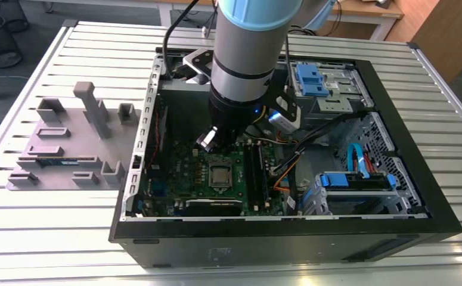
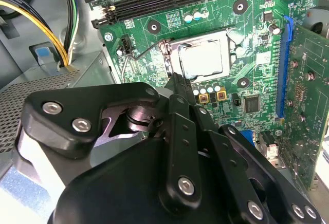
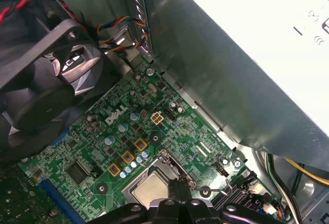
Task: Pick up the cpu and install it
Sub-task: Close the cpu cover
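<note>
Black linkage plates and bolts of my gripper [image 2: 177, 88] crowd the second wrist view, and from them I read the fingers as pressed together into a narrow tip with nothing pinched between. That tip hangs just above the near edge of the square metal-framed socket [image 2: 203, 59] on the green motherboard [image 2: 247, 23]. Inside the frame sits the cpu [image 2: 204, 61], a small flat square chip with a silvery-grey metal top, lying level and apparently seated; in the first wrist view I see it [image 3: 149, 189] just ahead of the finger tips. A thin wire retention lever [image 2: 146, 52] sticks out beside the socket, and I cannot tell whether it is latched. My judgement: the placing step looks done, and the work in hand is securing or checking the chip. In the exterior view the arm reaches down into the open black computer case [image 1: 421, 196], which rests on the slatted metal desk [image 1: 56, 238].
</note>
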### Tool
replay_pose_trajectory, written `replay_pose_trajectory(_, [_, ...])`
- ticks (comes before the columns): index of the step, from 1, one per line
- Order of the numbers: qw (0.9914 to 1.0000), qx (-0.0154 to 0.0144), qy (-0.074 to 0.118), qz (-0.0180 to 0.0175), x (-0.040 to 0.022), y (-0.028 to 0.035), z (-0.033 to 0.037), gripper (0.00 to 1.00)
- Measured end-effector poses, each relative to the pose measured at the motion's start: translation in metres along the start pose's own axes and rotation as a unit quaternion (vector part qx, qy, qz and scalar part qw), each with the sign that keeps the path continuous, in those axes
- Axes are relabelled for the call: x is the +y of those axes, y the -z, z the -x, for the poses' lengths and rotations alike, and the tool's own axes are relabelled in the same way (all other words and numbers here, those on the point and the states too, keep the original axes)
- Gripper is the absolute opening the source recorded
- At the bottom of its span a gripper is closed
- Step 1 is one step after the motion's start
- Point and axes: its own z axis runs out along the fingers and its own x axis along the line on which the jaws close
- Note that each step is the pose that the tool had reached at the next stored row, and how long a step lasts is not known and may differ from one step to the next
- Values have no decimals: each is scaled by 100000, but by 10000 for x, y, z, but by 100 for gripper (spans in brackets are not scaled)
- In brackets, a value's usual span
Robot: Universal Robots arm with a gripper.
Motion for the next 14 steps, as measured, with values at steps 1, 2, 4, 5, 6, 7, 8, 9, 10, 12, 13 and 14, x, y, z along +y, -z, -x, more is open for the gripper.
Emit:
replay_pose_trajectory(1, [100000, -1, 2, -2, 0, 0, 0, 11])
replay_pose_trajectory(2, [100000, -2, 3, 0, 0, 0, -1, 11])
replay_pose_trajectory(4, [100000, -2, 2, 0, 0, 0, -1, 11])
replay_pose_trajectory(5, [100000, 0, 2, 1, 0, 0, -1, 11])
replay_pose_trajectory(6, [100000, -1, 3, 0, 10, 0, -65, 11])
replay_pose_trajectory(7, [100000, -2, 1, -1, 12, 0, -76, 11])
replay_pose_trajectory(8, [100000, -2, 2, 1, 12, 0, -76, 11])
replay_pose_trajectory(9, [100000, -2, 3, 0, 14, 0, -87, 11])
replay_pose_trajectory(10, [100000, -3, 1, -1, 15, 0, -98, 11])
replay_pose_trajectory(12, [100000, -4, 1, 1, 15, 0, -99, 11])
replay_pose_trajectory(13, [100000, -2, 3, -1, 15, 0, -99, 11])
replay_pose_trajectory(14, [100000, -3, 2, -1, 16, 0, -99, 11])
